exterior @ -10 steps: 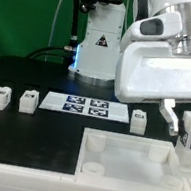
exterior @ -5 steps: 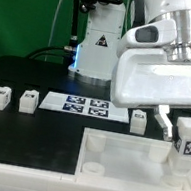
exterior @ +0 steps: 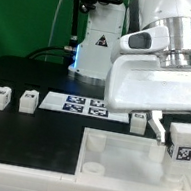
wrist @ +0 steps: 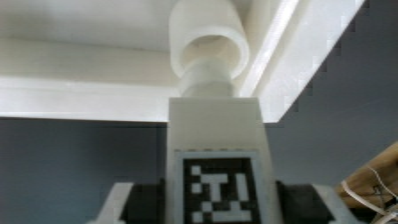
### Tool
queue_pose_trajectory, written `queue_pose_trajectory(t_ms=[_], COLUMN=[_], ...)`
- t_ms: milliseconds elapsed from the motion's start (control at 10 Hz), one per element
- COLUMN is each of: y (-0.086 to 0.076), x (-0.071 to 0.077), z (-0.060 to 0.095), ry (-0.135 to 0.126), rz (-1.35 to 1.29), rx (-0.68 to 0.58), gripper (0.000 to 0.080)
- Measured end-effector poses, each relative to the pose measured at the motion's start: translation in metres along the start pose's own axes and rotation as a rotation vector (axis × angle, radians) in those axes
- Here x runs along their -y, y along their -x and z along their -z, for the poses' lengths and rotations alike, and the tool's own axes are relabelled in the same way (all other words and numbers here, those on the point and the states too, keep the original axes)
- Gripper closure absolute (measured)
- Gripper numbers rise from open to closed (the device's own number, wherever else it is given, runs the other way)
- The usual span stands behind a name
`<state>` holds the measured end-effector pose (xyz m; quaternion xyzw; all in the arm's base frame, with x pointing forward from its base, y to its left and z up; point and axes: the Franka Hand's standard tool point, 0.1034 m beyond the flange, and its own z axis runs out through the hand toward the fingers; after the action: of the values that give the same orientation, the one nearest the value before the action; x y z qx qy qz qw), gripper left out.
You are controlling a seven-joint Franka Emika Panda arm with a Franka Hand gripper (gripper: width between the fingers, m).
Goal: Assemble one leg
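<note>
Wrist view alone shows the leg (wrist: 217, 135), clamped in the hand (exterior: 181, 136), pointing at a round socket (wrist: 214, 50) on the tray (wrist: 71, 70).

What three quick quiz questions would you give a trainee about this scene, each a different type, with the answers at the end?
1. True or false: the gripper is empty.
2. In the exterior view, how many loose legs stand in line with the marker board? A: one. B: three. C: five.
3. Fill in: in the wrist view, the held leg points toward a round ____ on the tray.

Key:
1. False: it is shut on a leg.
2. B.
3. socket.
</note>
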<state>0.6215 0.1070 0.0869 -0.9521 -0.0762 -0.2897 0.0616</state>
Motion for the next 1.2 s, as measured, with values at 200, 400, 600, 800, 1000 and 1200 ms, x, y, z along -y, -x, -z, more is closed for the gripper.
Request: queue_pose_trajectory(t_ms=[200, 400, 600, 800, 1000, 1200], y=[0.000, 0.003, 0.010, 0.012, 0.018, 0.017], x=[0.002, 0.006, 0.000, -0.005, -0.003, -0.002], z=[0.000, 0.001, 0.002, 0.000, -0.004, -0.006], ry=[-0.002, -0.004, 0.002, 0.006, 0.003, 0.005], rz=[0.000, 0.004, 0.001, 0.001, 0.001, 0.000], rx=[0.001, 0.007, 0.012, 0.015, 0.021, -0.005], gripper=[0.0508, 0.0508, 0.0508, 0.0508, 0.0508, 0.0508])
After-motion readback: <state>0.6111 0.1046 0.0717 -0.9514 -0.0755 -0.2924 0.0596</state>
